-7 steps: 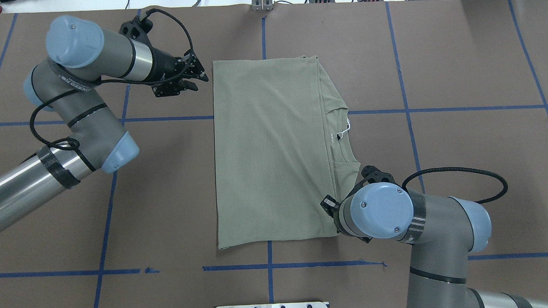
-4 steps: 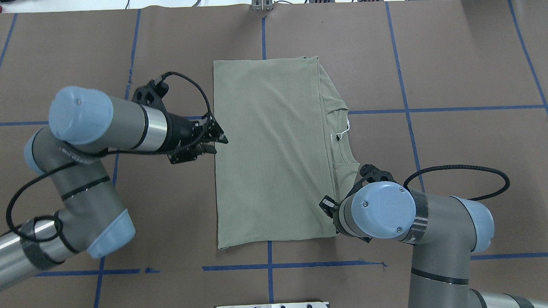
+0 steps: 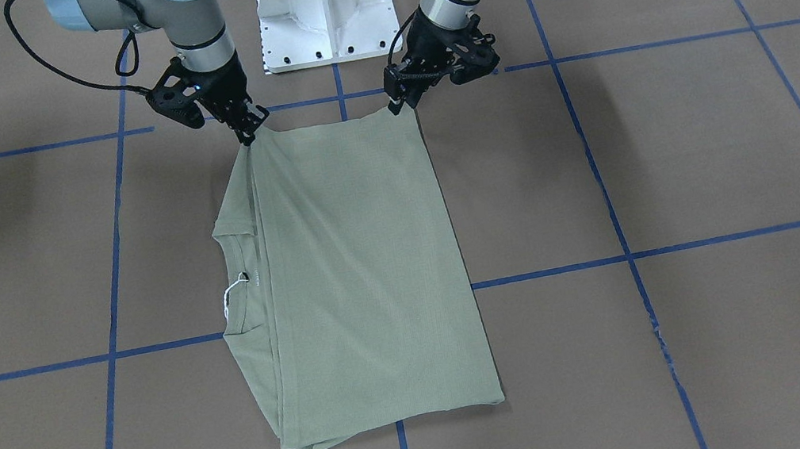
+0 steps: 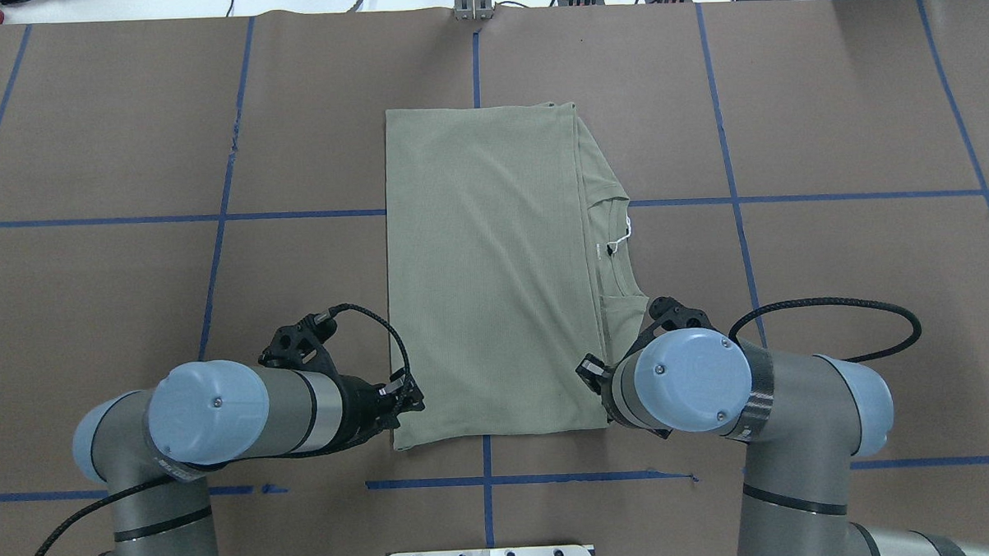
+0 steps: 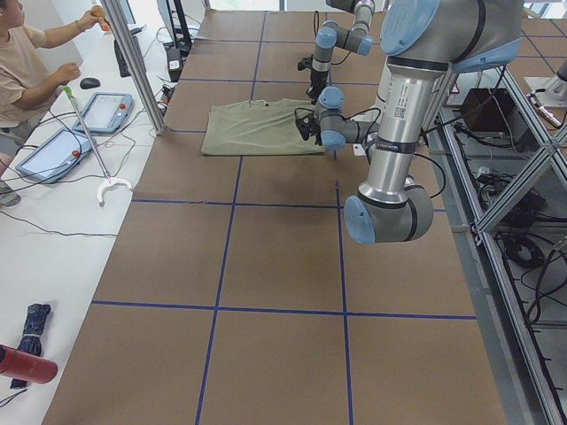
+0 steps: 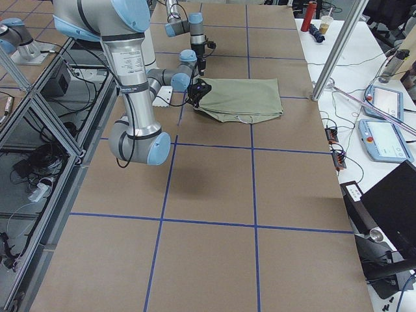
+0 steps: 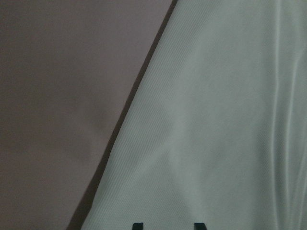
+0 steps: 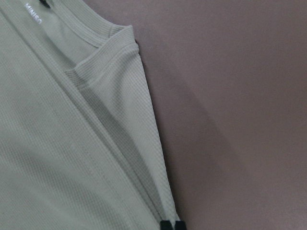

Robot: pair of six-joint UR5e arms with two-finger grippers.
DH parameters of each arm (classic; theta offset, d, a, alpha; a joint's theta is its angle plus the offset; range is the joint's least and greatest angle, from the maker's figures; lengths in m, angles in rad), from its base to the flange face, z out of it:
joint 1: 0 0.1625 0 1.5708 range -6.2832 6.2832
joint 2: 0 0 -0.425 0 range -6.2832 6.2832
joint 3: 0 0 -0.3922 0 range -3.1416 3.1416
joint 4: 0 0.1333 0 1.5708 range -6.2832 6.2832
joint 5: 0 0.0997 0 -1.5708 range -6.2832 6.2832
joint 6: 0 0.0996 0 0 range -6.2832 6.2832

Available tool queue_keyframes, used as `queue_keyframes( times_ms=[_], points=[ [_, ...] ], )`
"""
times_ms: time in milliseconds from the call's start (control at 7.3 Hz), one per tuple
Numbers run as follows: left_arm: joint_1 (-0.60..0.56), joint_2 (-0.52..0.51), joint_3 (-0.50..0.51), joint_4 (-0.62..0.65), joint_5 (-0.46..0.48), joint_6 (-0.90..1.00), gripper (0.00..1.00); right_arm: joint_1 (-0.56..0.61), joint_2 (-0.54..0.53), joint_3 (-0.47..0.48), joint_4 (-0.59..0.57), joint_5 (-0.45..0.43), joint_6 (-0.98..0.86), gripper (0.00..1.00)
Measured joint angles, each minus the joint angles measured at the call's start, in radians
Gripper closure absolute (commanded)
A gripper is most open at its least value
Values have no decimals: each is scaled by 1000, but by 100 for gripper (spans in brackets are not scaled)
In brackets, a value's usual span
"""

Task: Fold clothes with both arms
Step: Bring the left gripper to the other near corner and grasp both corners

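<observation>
The sage-green shirt [image 4: 486, 270] lies folded into a long rectangle on the brown table, its collar and white neck tag [image 4: 622, 237] along its right edge. My left gripper [image 4: 407, 406] is at the shirt's near left corner. Its tips stand apart over the cloth [image 7: 216, 120] in the left wrist view, open. My right gripper [image 3: 249, 136] is at the near right corner, hidden under its wrist in the overhead view. In the right wrist view its tips [image 8: 172, 224] are closed together on the shirt's edge [image 8: 48, 143]. The front view shows the left gripper [image 3: 398, 100] at its corner.
The white pedestal base [image 3: 323, 4] stands just behind both grippers. Blue tape lines [image 4: 213, 217] grid the table. An operator [image 5: 27, 71] and tablets sit beyond the far edge, past a metal post [image 5: 133, 62].
My left arm swept from the shirt's far left corner down its left edge to the near left corner. The right arm and the shirt have not moved.
</observation>
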Motion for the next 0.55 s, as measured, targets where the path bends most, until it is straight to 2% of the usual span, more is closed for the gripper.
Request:
queue_keyframes(
  times_ms=[411,548],
  points=[
    [19,4,24,17,13,-4,50,3,2,1,0,-4,0,100],
    [21,4,27,31,13,-4,55,4,2,2,0,-4,0,100]
  ],
)
